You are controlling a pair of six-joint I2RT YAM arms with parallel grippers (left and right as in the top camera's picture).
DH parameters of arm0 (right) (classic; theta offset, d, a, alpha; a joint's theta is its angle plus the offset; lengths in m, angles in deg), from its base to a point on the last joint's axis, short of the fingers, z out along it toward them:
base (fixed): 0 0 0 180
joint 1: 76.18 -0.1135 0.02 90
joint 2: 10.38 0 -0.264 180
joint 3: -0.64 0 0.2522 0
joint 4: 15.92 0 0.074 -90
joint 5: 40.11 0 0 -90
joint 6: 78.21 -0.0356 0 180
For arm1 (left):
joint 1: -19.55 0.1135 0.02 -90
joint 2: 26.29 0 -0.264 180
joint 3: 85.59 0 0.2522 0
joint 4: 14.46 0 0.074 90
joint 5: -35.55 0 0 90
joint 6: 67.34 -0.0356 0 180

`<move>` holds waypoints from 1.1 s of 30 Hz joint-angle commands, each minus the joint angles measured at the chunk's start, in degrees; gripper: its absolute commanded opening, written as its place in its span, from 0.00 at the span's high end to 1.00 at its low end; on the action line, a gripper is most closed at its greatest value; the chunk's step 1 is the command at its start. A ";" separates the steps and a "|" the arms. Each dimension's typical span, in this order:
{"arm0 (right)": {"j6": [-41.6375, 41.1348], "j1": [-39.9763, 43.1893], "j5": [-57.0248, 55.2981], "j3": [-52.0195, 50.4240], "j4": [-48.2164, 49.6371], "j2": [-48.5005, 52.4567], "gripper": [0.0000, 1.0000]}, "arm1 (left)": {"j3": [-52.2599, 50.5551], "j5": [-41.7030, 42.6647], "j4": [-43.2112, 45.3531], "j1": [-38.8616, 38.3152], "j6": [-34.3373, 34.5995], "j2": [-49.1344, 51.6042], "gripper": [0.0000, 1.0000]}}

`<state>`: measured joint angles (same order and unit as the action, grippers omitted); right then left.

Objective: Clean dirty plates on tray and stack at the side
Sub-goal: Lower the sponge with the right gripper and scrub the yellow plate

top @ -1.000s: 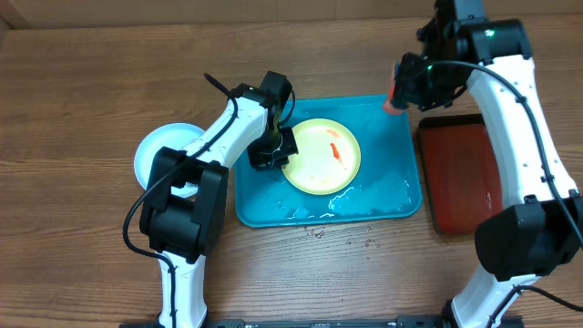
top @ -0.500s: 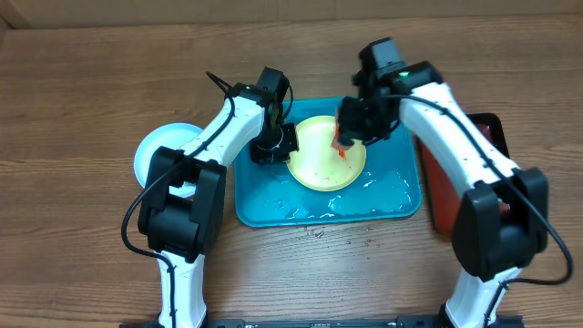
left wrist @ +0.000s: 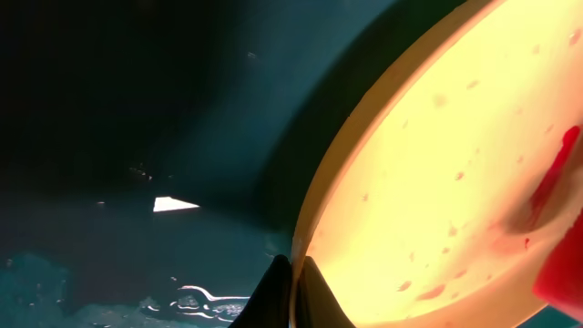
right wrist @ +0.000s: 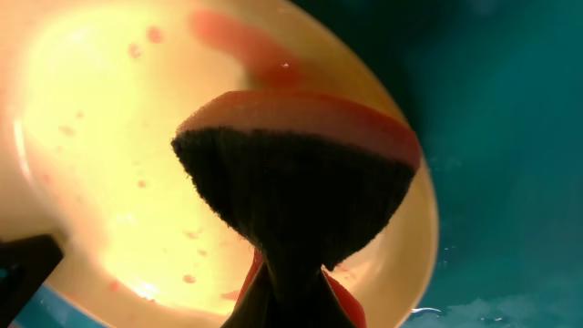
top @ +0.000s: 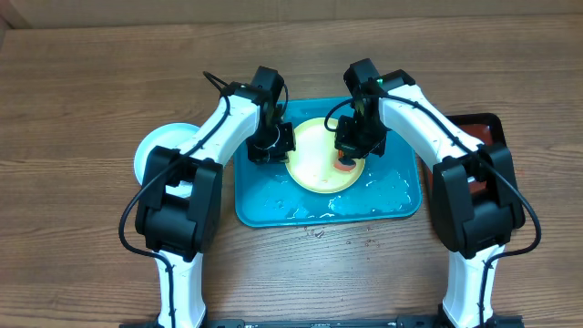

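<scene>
A pale yellow plate (top: 314,159) with red sauce spots lies in the teal-blue tray (top: 273,205). My left gripper (top: 276,146) is shut on the plate's left rim; in the left wrist view the jaws (left wrist: 293,287) pinch the rim of the plate (left wrist: 437,155). My right gripper (top: 351,150) is shut on a red sponge with a dark scrub side (right wrist: 291,173) and presses it on the plate (right wrist: 100,137). A light cyan plate (top: 150,155) lies on the table left of the tray, partly hidden by the left arm. The third plate is out of view.
A dark red-brown tray with black rim (top: 474,128) lies right of the teal tray, mostly hidden by the right arm. Water pools on the teal tray's front part (top: 383,196), and drops lie on the wood table (top: 319,232).
My right gripper has come down from the tray's back right corner with the sponge and now presses it on the yellow plate. The left gripper has stayed on the plate's rim.
</scene>
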<state>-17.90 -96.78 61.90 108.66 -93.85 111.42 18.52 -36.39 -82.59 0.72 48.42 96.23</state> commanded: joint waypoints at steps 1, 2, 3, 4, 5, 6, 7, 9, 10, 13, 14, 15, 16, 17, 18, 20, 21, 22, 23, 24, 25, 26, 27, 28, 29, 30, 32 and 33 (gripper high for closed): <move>-2.32 0.31 -2.32 -0.15 -0.22 2.73 0.96 | -0.31 2.19 -0.17 0.87 -2.80 0.48 0.96; -2.27 0.31 -1.68 -0.15 -0.24 3.67 0.96 | -0.31 2.45 -0.15 0.87 -3.17 0.48 0.96; -2.27 0.28 -1.01 -0.15 -0.28 4.57 0.96 | -0.31 2.60 -0.15 0.85 -3.54 0.48 0.96; -2.01 0.11 0.22 -0.13 -0.44 5.60 0.96 | -0.31 2.60 -0.20 0.85 -3.54 0.48 0.96; -1.84 0.00 1.46 -0.15 -0.46 6.73 0.96 | -0.31 2.62 -0.24 0.85 -3.54 0.48 0.96; -1.81 -0.22 2.49 -0.15 -0.44 7.56 0.96 | -0.31 2.64 -0.24 0.85 -3.54 0.48 0.96; -1.40 -0.48 3.69 -0.13 -0.39 8.35 0.96 | -0.31 2.82 -0.20 0.85 -3.56 0.48 0.96; 0.07 -1.11 5.88 -0.13 0.22 8.98 0.96 | -0.31 3.02 -0.15 0.85 -3.56 0.48 0.96; 0.39 -1.77 7.54 -0.13 1.14 8.96 0.96 | -0.31 3.04 -0.17 0.85 -3.96 0.48 0.96; 2.12 -2.82 13.35 -0.02 4.26 8.94 0.96 | -0.31 3.19 -0.17 0.85 -4.00 0.48 0.96; 2.12 -3.30 15.17 -0.02 5.51 8.96 0.96 | -0.31 3.34 -0.15 0.85 -3.98 0.48 0.96; 2.10 -3.78 16.28 -0.02 6.60 8.96 0.96 | -0.31 3.50 -0.11 0.85 -3.98 0.48 0.96; 2.05 -4.44 17.53 -0.02 7.89 8.96 0.96 | -0.31 4.00 0.02 0.85 -4.00 0.48 0.96; 2.05 -5.01 18.53 -0.02 8.74 8.96 0.96 | -0.31 4.17 0.13 0.87 -3.98 0.48 0.96; 2.05 -5.68 19.26 -0.02 9.55 8.96 0.96 | -0.31 4.44 0.31 0.85 -4.00 0.48 0.96; 2.03 -6.84 19.12 -0.02 9.88 8.96 0.96 | -0.31 4.48 0.48 0.85 -3.98 0.48 0.96; 2.05 -7.34 19.17 -0.02 9.66 8.96 0.96 | -0.31 4.46 0.48 0.87 -3.98 0.48 0.96; 2.03 -7.56 19.15 -0.02 9.31 8.96 0.96 | -0.31 4.46 0.46 0.85 -3.98 0.48 0.96; 2.05 -7.67 18.95 -0.02 8.46 8.96 0.96 | -0.31 4.46 0.46 0.90 -3.98 0.48 0.96; 2.23 -7.67 18.86 -0.02 7.43 8.96 0.96 | -0.31 4.46 0.44 0.92 -3.98 0.48 0.96; 2.82 -7.45 18.58 -0.02 6.49 8.96 0.96 | -0.31 4.46 0.44 0.94 -3.98 0.48 0.96; 3.52 -6.95 17.73 0.00 5.11 8.96 0.96 | -0.31 4.46 0.44 0.94 -3.98 0.48 0.96; 4.57 -6.23 16.59 0.00 3.65 8.94 0.96 | -0.31 4.46 0.44 0.92 -3.98 0.48 0.96; 5.42 -5.25 15.02 0.24 1.75 8.94 0.96 | -0.31 4.46 0.42 0.92 -3.98 0.48 0.96; 6.56 -4.26 13.46 0.61 0.04 8.94 0.96 | -0.31 4.46 0.42 0.92 -4.00 0.48 0.96; 7.34 -3.34 11.80 1.01 -1.36 8.94 0.96 | -0.31 4.46 0.39 0.92 -3.98 0.48 0.96; 7.52 -1.49 7.21 2.23 -4.24 8.94 0.96 | -0.31 4.46 0.42 0.92 -4.00 0.48 0.96; 7.52 0.31 2.60 3.56 -6.34 8.94 0.96 | -0.31 4.46 0.44 0.92 -4.00 0.48 0.96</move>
<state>-12.29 -100.78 77.09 109.92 -97.13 118.61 17.71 -33.72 -82.50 1.64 45.99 96.27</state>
